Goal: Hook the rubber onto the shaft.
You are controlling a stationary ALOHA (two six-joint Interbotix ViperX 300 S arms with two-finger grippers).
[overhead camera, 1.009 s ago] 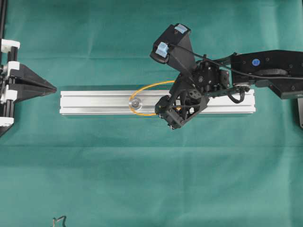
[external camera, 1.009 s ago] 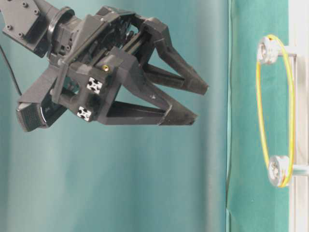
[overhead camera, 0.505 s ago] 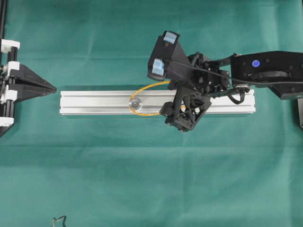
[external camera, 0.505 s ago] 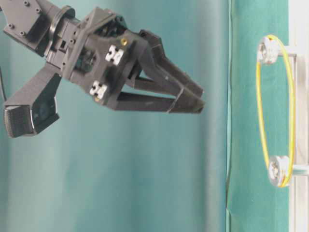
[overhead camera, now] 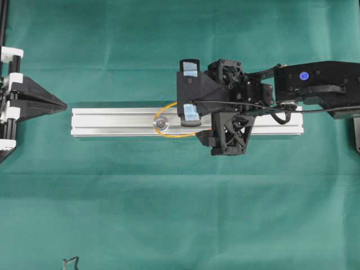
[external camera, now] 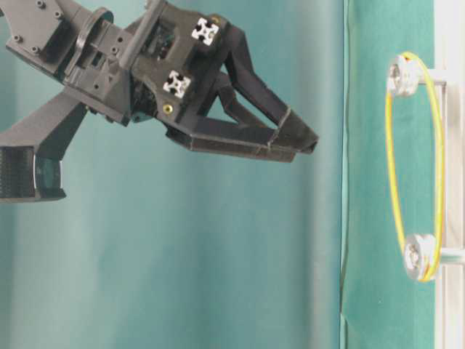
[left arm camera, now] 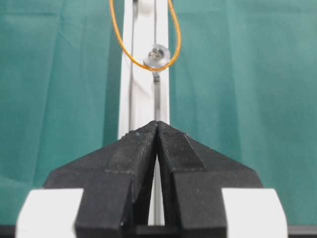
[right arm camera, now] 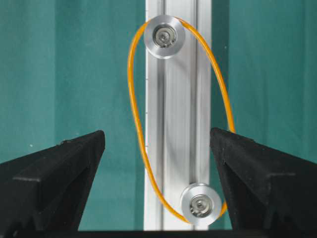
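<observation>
**A:** What has just changed above the rail (overhead camera: pixel 112 122)?

**B:** The right gripper (right arm camera: pixel 157 163) has rolled about its own axis: its camera housing, out to the upper left of the wrist a second ago, now sits square over the rail. Its fingers (right arm camera: pixel 54 171) stand wide apart, holding nothing, and in the table-level view the gripper (external camera: pixel 301 145) hangs well clear of the rail.

**A:** And the rubber band?

**B:** The rubber band (right arm camera: pixel 136 124) lies along the rail as an orange loop, passing round the nearer pulley (right arm camera: pixel 200 205) and round the farther pulley (right arm camera: pixel 165 35). It looks the same as a second ago: hooked at both ends, untouched.

**A:** So the job?

**B:** By my reading, done. The empty, spread fingers and the squared-up wrist suggest a release followed by a withdrawal, though that is a judgement.

**A:** And beyond the rail's far end?

**B:** The left gripper (left arm camera: pixel 157 130) sits off the end, fingers pressed together on nothing, exactly where it was before.
</observation>
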